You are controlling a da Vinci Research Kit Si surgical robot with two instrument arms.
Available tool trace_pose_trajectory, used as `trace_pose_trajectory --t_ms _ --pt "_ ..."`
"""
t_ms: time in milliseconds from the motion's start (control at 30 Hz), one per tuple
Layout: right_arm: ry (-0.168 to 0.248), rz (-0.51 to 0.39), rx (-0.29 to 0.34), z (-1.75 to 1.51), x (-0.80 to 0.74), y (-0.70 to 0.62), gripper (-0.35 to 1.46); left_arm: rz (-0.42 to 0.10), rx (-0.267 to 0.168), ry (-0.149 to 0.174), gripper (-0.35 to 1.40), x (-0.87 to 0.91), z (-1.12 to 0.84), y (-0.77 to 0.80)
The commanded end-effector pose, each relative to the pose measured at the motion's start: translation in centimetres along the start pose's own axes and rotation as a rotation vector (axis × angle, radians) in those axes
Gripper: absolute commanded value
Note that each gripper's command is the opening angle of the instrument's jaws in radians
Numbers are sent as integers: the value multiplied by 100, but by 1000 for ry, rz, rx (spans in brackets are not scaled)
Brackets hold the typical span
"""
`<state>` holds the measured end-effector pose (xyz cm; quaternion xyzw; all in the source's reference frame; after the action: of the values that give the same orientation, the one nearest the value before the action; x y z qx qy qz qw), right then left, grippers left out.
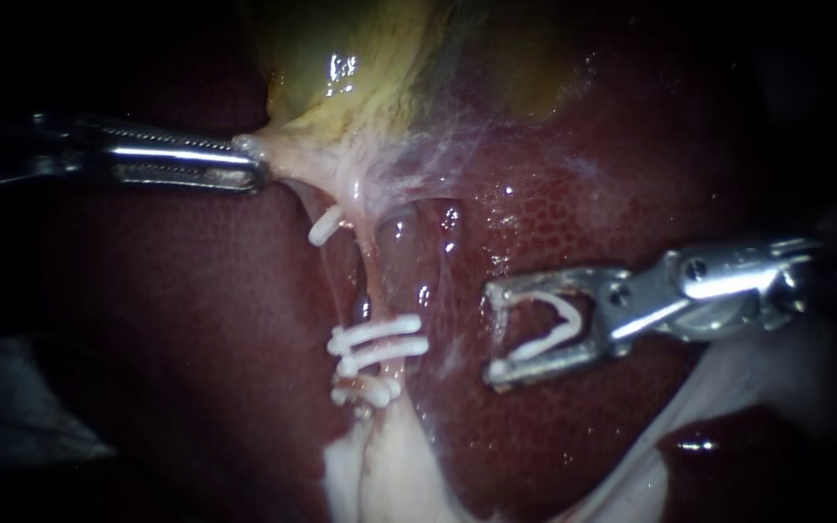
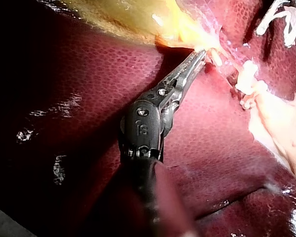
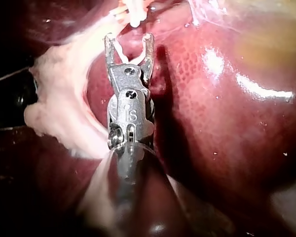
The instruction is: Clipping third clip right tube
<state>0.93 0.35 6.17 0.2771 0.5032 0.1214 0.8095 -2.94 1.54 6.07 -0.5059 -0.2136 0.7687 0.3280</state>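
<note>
right instrument's claw [image 1: 492, 332] stands wide apart with an open white clip [image 1: 549, 334] seated between its two tips. it hovers over the liver [image 1: 632, 174], near the right tube [image 1: 401, 266] but not around it. left instrument's claw [image 1: 256, 172] is closed tight on the pale neck of the gallbladder [image 1: 360, 58]. the dark red liver fills the background, with the yellow-green gallbladder at the top. the glassy right tube runs down from that neck. two white clips [image 1: 380, 341] cross it lower down, with smaller clips [image 1: 365, 392] beneath them. a single clip [image 1: 325, 226] sits on the strand to its left.
</note>
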Motion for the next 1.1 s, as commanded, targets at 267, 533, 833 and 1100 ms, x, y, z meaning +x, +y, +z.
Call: trace_pose_trajectory --t_ms 267,533,833,1100 --pt "57 110 6 36 7 32 49 0 1 0 -35 1 -1 1" --pt "71 142 19 72 3 41 49 0 1 0 -35 1 -1 1" --pt "160 198 40 97 4 57 49 -1 2 0 -35 1 -1 3" --pt "279 257 149 108 15 57 49 -1 2 0 -35 1 0 3"
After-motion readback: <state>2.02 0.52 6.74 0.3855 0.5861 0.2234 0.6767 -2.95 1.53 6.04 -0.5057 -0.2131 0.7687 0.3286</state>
